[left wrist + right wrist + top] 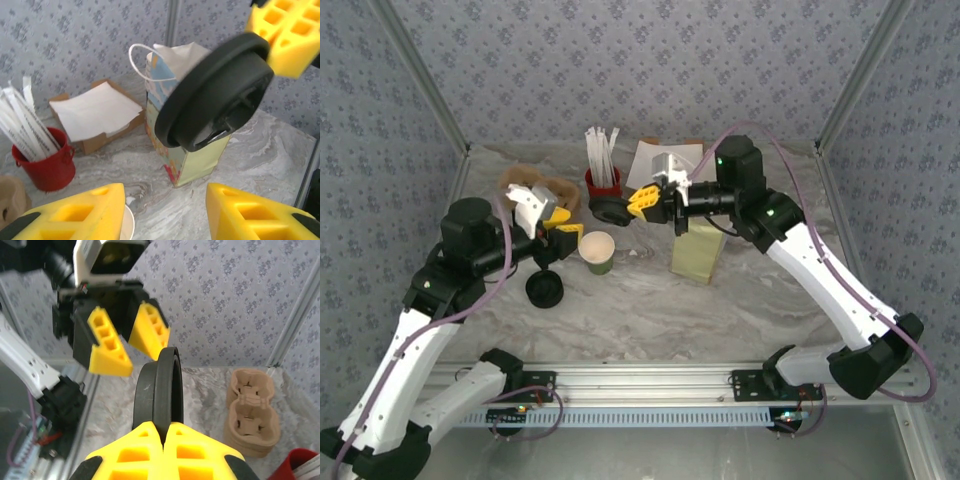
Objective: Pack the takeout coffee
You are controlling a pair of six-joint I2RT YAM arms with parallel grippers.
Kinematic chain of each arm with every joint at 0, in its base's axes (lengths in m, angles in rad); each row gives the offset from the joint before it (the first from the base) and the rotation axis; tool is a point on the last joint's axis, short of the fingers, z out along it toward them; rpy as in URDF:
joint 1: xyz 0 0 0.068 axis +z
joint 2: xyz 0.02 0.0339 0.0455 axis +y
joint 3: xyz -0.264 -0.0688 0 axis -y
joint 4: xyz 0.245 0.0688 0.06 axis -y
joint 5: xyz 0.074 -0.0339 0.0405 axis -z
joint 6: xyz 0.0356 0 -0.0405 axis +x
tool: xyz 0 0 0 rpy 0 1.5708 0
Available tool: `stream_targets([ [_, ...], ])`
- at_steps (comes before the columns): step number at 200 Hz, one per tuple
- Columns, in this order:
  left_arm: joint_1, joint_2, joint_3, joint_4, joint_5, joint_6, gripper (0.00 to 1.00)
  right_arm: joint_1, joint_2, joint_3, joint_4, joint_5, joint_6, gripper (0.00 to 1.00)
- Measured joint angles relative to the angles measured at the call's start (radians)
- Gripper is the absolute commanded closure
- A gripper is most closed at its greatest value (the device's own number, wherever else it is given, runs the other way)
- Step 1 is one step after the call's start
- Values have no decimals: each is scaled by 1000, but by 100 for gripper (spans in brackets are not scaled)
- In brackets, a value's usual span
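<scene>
Yellow right pincer [164,432] clamped on rim of round black plastic lid [162,385], disc held on edge. Below and leftward, upright on marbled worktop [720,310]: small green paper cup [597,252], mouth uncovered, just beside open, empty left pincer [165,200]; nearer left arm.

No writing, brand or number can be read anywhere. The paper bag [199,161] carries a colourful print on one face (blue, red and yellow patches, too blurred to make out as letters). The black lid [215,95] shows moulded ridges inside its rim, none legible as characters. The white sheets [95,107] in the cardboard tray [107,138] look blank.
</scene>
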Motion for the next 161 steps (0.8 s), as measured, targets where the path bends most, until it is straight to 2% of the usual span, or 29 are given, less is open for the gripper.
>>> stream_targets([
  [11, 12, -6, -24, 40, 37, 11, 38, -13, 0, 0, 21, -14, 68, 93],
  [21, 21, -7, -51, 86, 75, 22, 36, -21, 0, 0, 45, -26, 134, 93],
  [52, 55, -3, -125, 216, 198, -27, 43, -30, -7, -8, 136, -34, 331, 90],
  [98, 98, 34, -171, 460, 372, -234, 46, -51, -46, -74, 315, -9, 609, 91],
  [143, 98, 95, -170, 653, 464, -434, 57, -54, -51, -111, 431, 29, 767, 90],
  [161, 104, 119, -168, 704, 478, -509, 57, -56, -51, -118, 468, 42, 814, 90],
])
